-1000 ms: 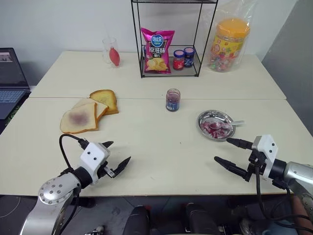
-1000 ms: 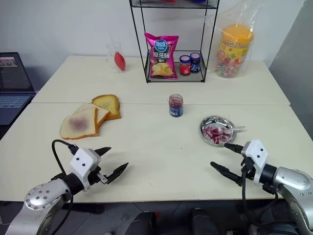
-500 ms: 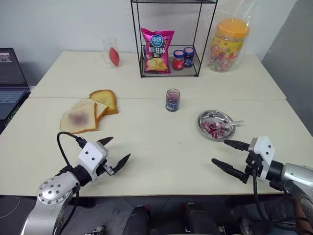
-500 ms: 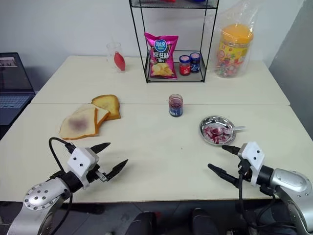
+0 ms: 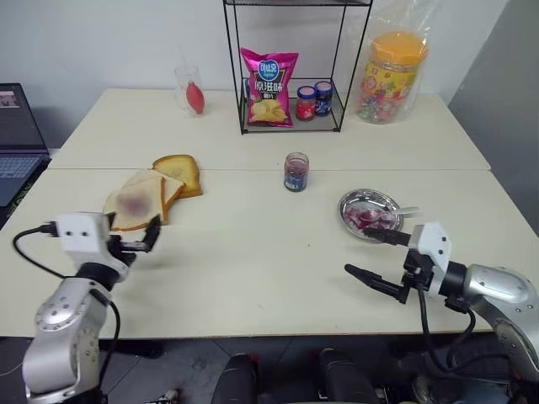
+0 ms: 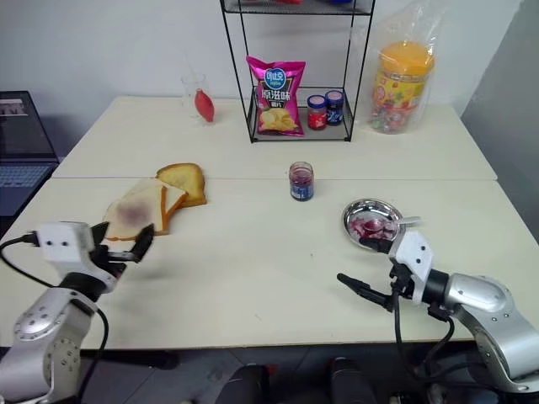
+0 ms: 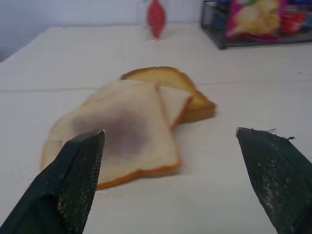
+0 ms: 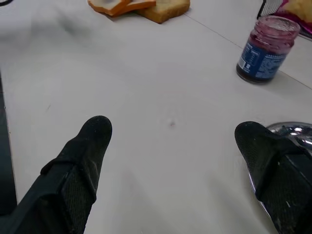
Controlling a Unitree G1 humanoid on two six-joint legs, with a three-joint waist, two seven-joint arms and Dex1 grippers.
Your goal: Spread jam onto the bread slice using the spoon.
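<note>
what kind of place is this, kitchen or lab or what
Probably an office or lab set up for a robot test, not a kitchen: plain pale tables pushed together, a laptop at the left edge, snacks on a wire rack against a bare wall.

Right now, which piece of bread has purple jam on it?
The pale white bread slice lying on top of the pile, nearest the left gripper, has a purple smudge in its middle. The golden-brown slice behind it looks plain.

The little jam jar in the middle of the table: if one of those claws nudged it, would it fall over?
Probably not easily: the jam jar looks squat and stands upright on the flat table. Its glass wall is likely smooth, so it may slide or slip. Being glass, it could break if knocked off.
</note>
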